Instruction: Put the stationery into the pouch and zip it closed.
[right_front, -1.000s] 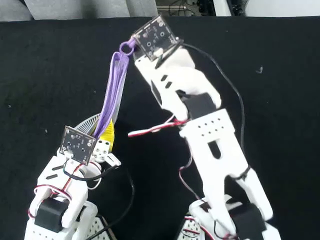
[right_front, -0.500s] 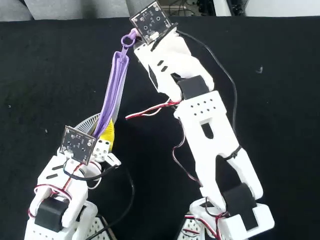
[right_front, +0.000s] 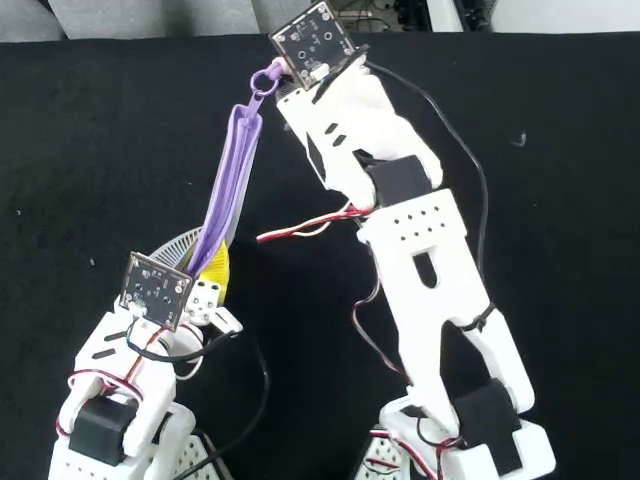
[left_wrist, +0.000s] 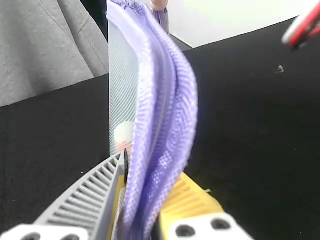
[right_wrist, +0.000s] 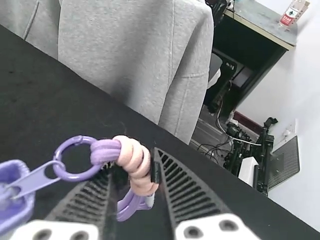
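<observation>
A purple mesh pouch (right_front: 228, 190) hangs stretched in the air between the two arms, over the black table (right_front: 90, 150). My left gripper (right_front: 207, 270) is shut on its lower end; in the left wrist view the pouch (left_wrist: 155, 130) runs up from between the grey and yellow fingers (left_wrist: 187, 200). My right gripper (right_front: 283, 85) is at the far end, shut on the purple zipper pull loop (right_wrist: 127, 165), whose ring (right_wrist: 75, 157) joins the slider (right_wrist: 25, 177). The ring (right_front: 266, 78) sits just left of the right gripper. Stationery inside is hidden.
A grey cloth (right_wrist: 130, 60) hangs behind the table's far edge. Red and white cables (right_front: 310, 230) loop off the right arm near the table's middle. Bare black table lies to the left and right of the arms.
The right arm pushed the pull toward the far edge, then drew it slightly to the right. The pouch stays taut. The left arm has not moved.
</observation>
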